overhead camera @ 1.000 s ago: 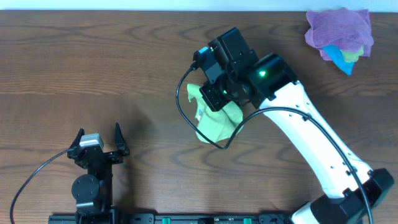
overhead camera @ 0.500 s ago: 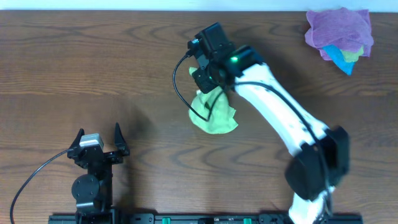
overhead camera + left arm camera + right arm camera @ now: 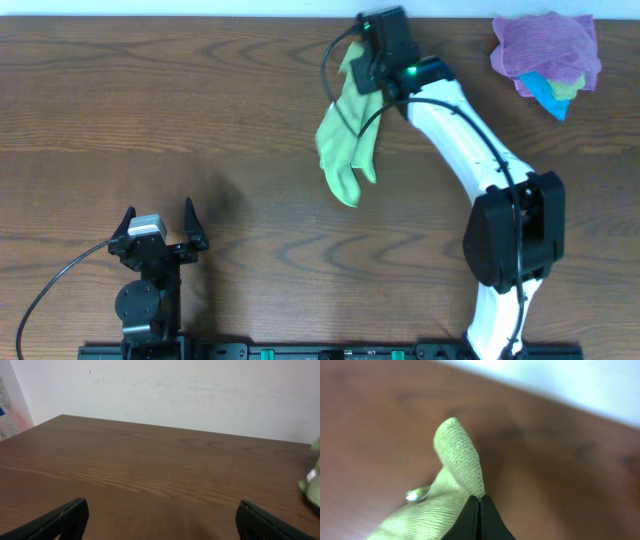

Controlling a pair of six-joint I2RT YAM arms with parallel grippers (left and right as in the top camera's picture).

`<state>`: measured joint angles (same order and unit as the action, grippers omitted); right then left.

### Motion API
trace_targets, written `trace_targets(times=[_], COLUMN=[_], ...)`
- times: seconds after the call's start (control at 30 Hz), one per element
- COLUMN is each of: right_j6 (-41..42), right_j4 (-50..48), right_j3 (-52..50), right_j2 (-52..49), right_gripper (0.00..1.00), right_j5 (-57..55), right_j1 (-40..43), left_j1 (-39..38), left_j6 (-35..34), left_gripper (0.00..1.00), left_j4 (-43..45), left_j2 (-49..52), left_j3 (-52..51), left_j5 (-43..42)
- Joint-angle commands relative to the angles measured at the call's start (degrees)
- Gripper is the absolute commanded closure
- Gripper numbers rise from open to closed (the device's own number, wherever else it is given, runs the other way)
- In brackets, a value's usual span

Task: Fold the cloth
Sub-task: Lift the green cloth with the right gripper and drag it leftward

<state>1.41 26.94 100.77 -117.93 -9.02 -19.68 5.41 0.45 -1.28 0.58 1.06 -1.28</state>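
Observation:
The lime-green cloth (image 3: 345,140) hangs stretched from my right gripper (image 3: 362,62) near the table's far edge, its lower end reaching toward the middle of the table. In the right wrist view the gripper (image 3: 479,500) is shut on a corner of the cloth (image 3: 457,457), a fold poking up above the black fingertips; a small white tag (image 3: 414,494) shows at the left. My left gripper (image 3: 158,228) stands open at the near left, far from the cloth, with only bare wood between its fingers (image 3: 55,521). A bit of the cloth (image 3: 313,482) shows at that view's right edge.
A purple cloth (image 3: 545,45) bunched over a blue one (image 3: 550,95) lies at the far right corner. A black cable (image 3: 335,70) loops beside the right wrist. A white wall runs behind the table's far edge.
My right gripper has come down and moved toward the far edge, pulling the cloth from a crumpled heap into a long hanging strip. The left arm has not moved.

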Motion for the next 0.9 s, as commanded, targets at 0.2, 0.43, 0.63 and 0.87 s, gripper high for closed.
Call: trace_targets(times=[0.2, 0.43, 0.63, 0.87], right_j6=[1.09, 1.09, 1.11, 2.03], right_j4=[1.84, 20.2, 31.63, 42.88], right_j3=[0.52, 0.52, 0.52, 0.11], right_j2=[-0.7, -0.7, -0.7, -0.68], right_gripper=[0.01, 0.01, 0.15, 0.28], right_j5=[7.87, 8.0, 7.93, 7.98], right_j1=[3.1, 1.07, -1.18, -2.14], left_j1=[-0.2, -0.2, -0.2, -0.2], left_j6=[0.87, 0.87, 0.87, 0.87], left_gripper=[0.05, 0.05, 0.05, 0.05], left_j4=[-3.19, -3.19, -3.19, -3.17], left_j2=[-0.35, -0.35, -0.35, -0.35], left_j3=[-0.76, -0.76, -0.76, -0.76], left_j5=[1.25, 1.25, 1.25, 1.25])
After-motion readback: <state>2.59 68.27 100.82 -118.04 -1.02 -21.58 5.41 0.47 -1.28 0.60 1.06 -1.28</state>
